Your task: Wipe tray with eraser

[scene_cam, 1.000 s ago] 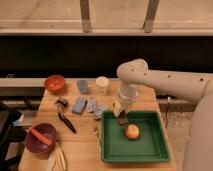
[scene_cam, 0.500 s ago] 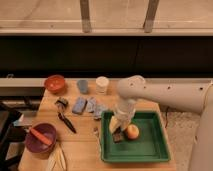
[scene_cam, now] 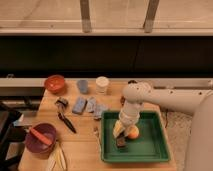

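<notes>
The scene is moderately lit with a warm, yellowish cast, strongest on the pale wooden counter [scene_cam: 75,145] and the band of floor beyond the window frame at the top. A broad dark strip below the window swallows all detail. Light seems to come from overhead, since shadows under the objects are short and soft. The whole view is soft and blocky, with edges smeared. The white arm's pincer [scene_cam: 121,138], low over the large green rectangular plastic tray [scene_cam: 150,150], blurs into the small dark eraser block [scene_cam: 121,142].
</notes>
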Available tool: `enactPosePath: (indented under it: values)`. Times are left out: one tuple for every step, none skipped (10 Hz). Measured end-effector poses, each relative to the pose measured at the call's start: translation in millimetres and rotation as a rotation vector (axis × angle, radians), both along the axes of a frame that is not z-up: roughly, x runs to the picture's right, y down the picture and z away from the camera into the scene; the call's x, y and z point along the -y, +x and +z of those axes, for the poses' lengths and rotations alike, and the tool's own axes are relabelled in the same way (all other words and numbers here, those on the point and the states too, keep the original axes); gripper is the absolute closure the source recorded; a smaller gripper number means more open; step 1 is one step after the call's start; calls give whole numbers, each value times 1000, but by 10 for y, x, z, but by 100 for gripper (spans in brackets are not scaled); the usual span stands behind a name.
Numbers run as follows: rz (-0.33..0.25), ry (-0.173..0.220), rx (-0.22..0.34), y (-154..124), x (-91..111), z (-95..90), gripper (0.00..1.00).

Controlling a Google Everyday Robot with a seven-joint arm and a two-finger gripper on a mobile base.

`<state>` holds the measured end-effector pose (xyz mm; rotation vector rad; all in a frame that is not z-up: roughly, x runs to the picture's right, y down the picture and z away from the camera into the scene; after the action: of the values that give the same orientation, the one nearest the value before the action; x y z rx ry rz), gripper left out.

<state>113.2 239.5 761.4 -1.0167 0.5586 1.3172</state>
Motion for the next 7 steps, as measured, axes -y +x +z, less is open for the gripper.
enactPosePath:
  values:
    - [2, -12, -14, 71, -29, 48, 94]
    - [-1, -20, -32, 152, -25, 90, 94]
    - [-17, -24, -63, 265, 34, 124, 94]
    - [-26, -24, -76, 308, 61, 136, 94]
    - [-39, -20, -99, 389, 125, 148, 94]
    - [-47, -9, -109, 436, 197, 160, 94]
    - [-53, 4, -107, 425, 262, 182, 94]
